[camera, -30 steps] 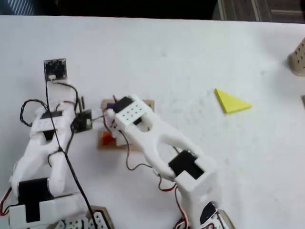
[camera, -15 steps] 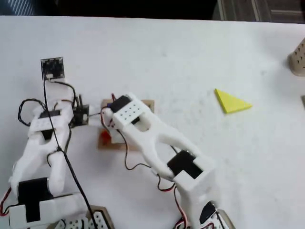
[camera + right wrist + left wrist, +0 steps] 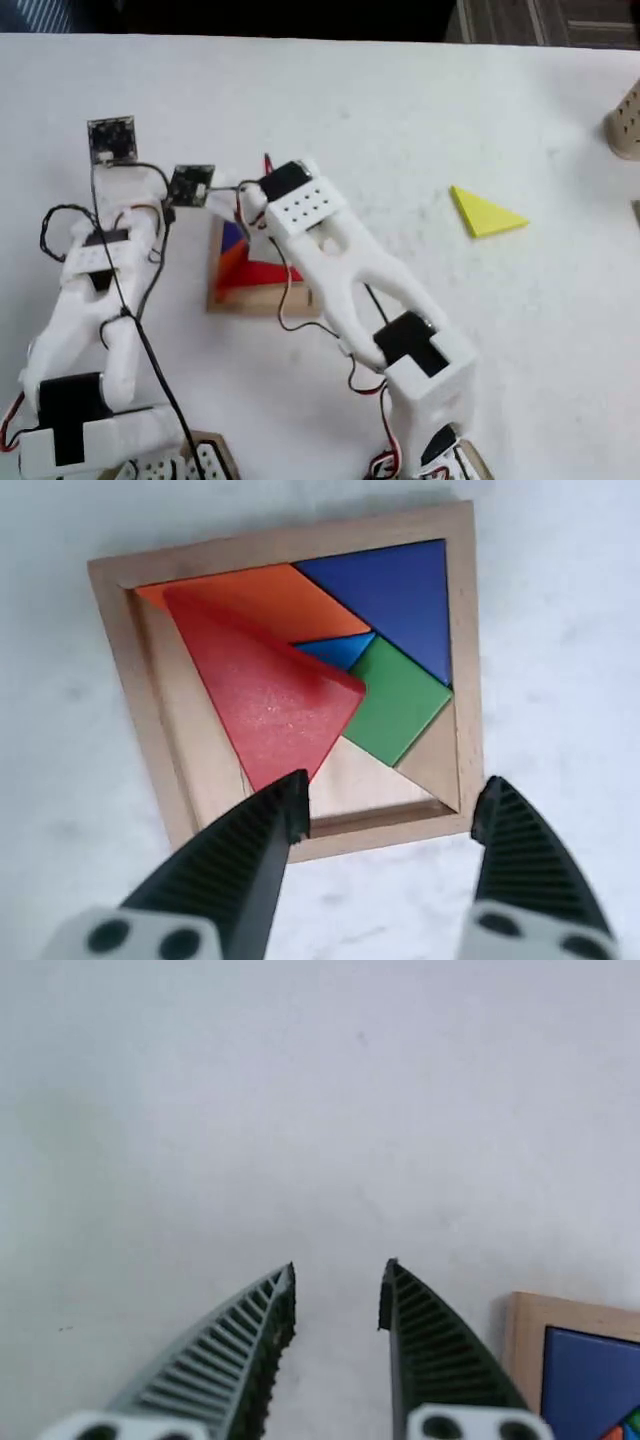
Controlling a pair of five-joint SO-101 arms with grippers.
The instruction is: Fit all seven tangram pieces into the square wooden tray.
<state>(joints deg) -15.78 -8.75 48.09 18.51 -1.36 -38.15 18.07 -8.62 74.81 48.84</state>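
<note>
Wide open and empty, the right gripper [image 3: 392, 785] hangs over the square wooden tray [image 3: 300, 542], where the large red triangle [image 3: 265, 705] lies askew, unseated. The left gripper [image 3: 338, 1270], half open, holds nothing. Next, probably: square the red one in, then fetch the yellow triangle [image 3: 485, 215], at three o'clock from the tray.

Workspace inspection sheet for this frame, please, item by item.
Surface: white table.
Job's things: wooden tray holds orange piece, blue triangle, small blue triangle, green square; red triangle lies crooked, unseated; yellow triangle out on the table.
Clutter: holed wooden block at table's edge.
Grippers: left gripper open beside the tray; right gripper open over it.
Cables: black cable across left arm; wires along right arm.
Surroundings: dark area beyond the table.
</note>
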